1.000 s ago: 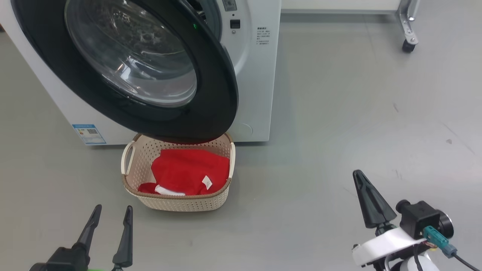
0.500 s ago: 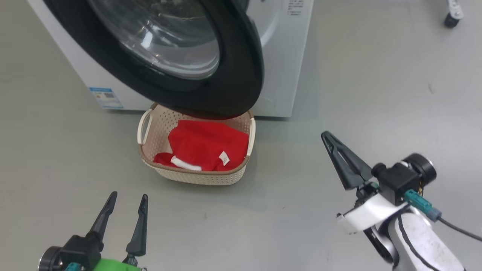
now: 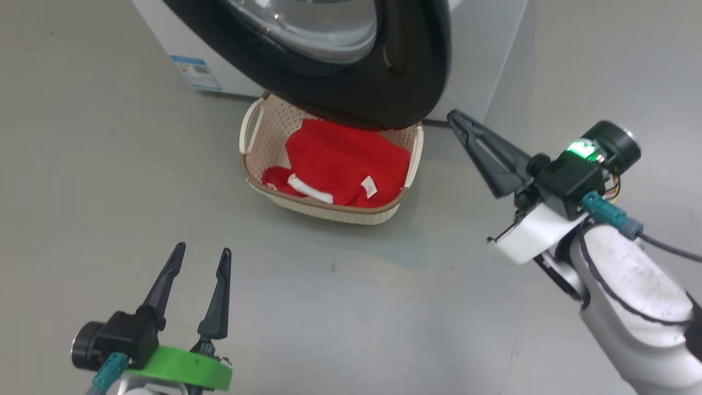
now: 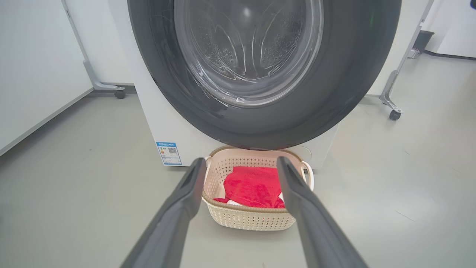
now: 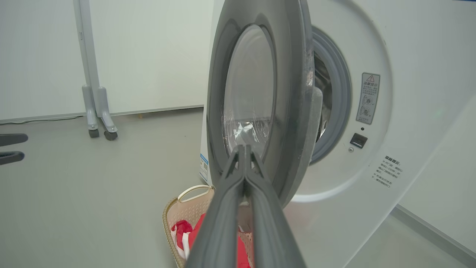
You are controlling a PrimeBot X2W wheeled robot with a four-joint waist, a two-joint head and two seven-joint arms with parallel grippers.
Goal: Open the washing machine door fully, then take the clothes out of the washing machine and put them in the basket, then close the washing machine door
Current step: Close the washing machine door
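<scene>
The washing machine door (image 3: 395,93), black-rimmed with a glass bowl (image 4: 245,48), stands partly open over the basket (image 3: 329,211). Red clothes (image 3: 345,164) with white trim lie in that cream basket (image 4: 249,219), in front of the white washing machine (image 4: 163,126). My right gripper (image 3: 451,114) is shut and empty, its tip just right of the door's lower edge. In the right wrist view it (image 5: 243,149) points at the door's rim (image 5: 293,111), with the grey gasket (image 5: 338,104) behind. My left gripper (image 3: 203,249) is open and empty, well short of the basket.
Grey floor lies all around. Metal frame legs on casters stand beside the machine (image 4: 390,104) and to its left (image 4: 108,87), with white wall panels behind. A blue sticker (image 3: 196,71) marks the machine's lower corner.
The head camera has tilted and turned, shifting the whole picture. My right gripper, still shut, has come closer to the door's lower right edge. The left gripper stays open.
</scene>
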